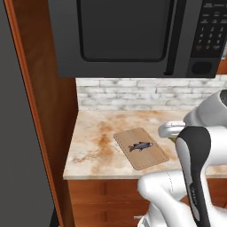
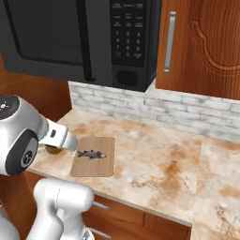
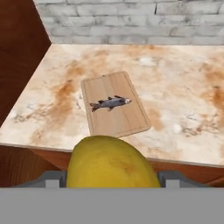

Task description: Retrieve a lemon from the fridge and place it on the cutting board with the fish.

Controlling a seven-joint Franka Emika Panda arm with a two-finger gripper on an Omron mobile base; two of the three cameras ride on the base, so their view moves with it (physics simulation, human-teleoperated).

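Black microwave (image 1: pixel 128 35) above marble counter (image 2: pixel 159 164) (whitish brick backsplash (image 1: pixel 146 94)).

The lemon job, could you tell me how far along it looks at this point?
Done: the lemon sits between the fingers of the gripper, out of the fridge. In hand: the arm carries it above the counter's front edge, facing the cutting board. Left: set it on the board beside the fish, then release.

Surface (image 3: pixel 183 87): polished mottled marble. Cutting board (image 3: pixel 124 120): pale matt wood. Lemon (image 3: pixel 111 164): smooth, slightly dimpled skin. Microwave (image 1: pixel 66 40): black matt casing. Backsplash (image 2: pixel 187 110): rough whitewashed brick.
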